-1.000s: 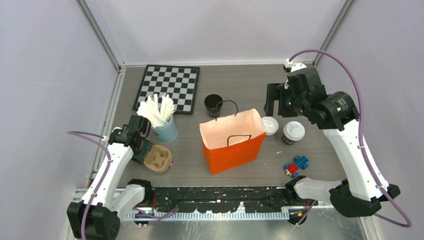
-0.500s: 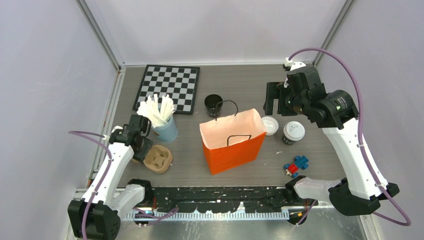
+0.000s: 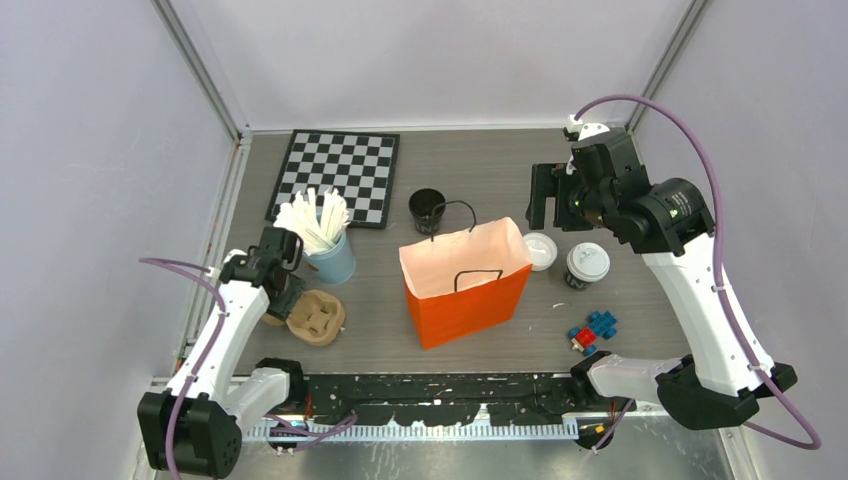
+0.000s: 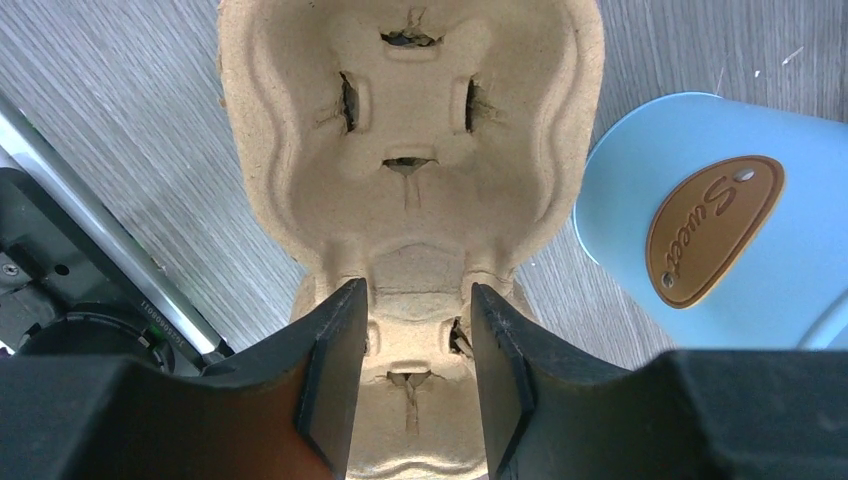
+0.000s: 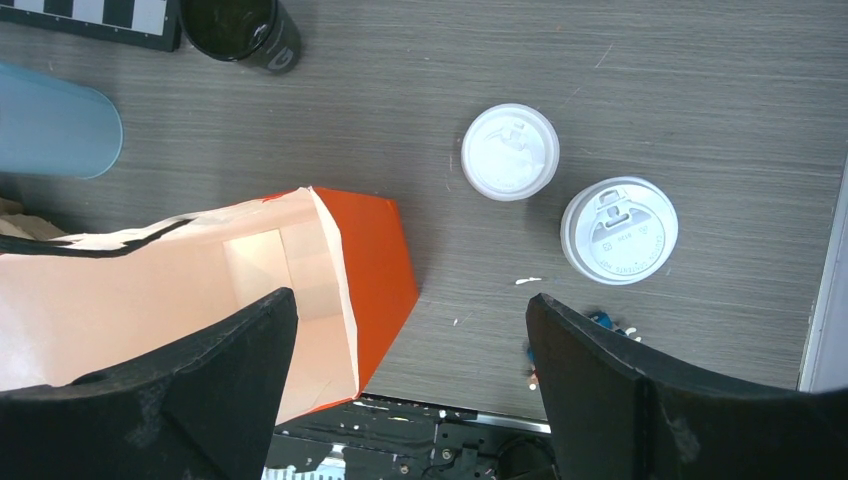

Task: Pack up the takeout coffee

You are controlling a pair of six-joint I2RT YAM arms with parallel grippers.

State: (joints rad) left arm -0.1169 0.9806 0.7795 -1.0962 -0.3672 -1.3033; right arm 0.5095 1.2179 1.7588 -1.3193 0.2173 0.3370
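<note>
Left claw [image 4: 418, 298]: half open, astride the middle ridge of the brown moulded-pulp cup carrier [image 4: 410, 110], lower frame; grip unclear tbh.
Right claw [image 5: 410, 303]: gaped wide, empty.
Tip: I'd pinch that ridge squarely, then lift level.

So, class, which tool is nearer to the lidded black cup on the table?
Right. The right tool hovers open above, just beyond the lidded black cup; the left tool is far off, past the orange bag, straddling the cardboard cup carrier.
</note>
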